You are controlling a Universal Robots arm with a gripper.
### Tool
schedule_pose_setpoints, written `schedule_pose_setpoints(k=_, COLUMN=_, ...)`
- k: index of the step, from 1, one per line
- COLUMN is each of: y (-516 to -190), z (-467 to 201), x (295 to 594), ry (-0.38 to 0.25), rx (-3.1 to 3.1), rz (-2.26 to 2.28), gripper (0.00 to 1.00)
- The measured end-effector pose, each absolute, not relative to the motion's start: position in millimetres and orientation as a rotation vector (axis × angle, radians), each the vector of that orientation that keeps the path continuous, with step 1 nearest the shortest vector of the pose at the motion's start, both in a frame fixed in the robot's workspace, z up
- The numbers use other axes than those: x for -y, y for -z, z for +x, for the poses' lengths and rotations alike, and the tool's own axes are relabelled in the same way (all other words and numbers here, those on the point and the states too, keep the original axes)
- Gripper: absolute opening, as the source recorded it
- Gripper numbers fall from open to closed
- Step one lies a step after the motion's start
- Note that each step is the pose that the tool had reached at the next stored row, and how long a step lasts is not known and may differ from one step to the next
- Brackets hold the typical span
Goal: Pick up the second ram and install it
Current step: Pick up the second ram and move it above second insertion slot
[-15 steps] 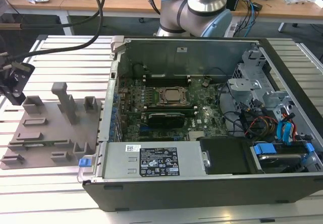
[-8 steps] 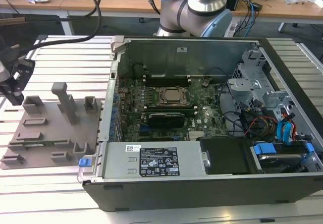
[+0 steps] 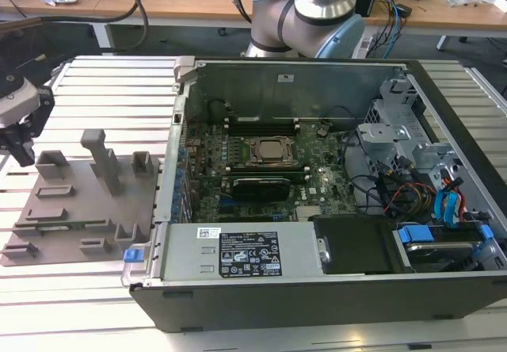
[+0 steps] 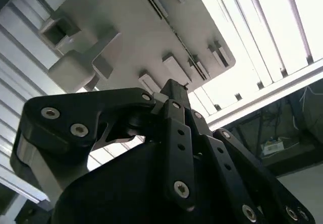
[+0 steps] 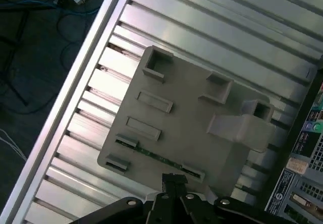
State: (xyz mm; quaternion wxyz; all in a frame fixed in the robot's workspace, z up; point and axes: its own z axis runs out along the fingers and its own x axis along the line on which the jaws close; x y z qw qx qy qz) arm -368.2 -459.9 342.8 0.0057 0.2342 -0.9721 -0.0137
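The gripper (image 3: 19,147) hangs at the exterior view's left edge, above the slatted aluminium table (image 3: 119,90) and just beside the grey plastic plate (image 3: 87,209) with its upright blocks; in both wrist views its black fingers (image 5: 174,181) meet at the tips, closed together with nothing between them; the second ram (image 5: 157,158) shows in the first wrist view as a thin dark-green strip lying in a long slot of the plate, between two small end holders and close under the fingertips, not gripped; to the exterior view's right stands the open computer case (image 3: 317,304), its motherboard (image 3: 317,185) exposed
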Motion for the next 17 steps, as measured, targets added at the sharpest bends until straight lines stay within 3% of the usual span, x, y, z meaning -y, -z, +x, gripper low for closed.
schedule_pose_setpoints(k=17, y=-342.9, z=-368.1, x=460.0, ry=0.036, rx=2.725, rz=1.526, gripper=0.10)
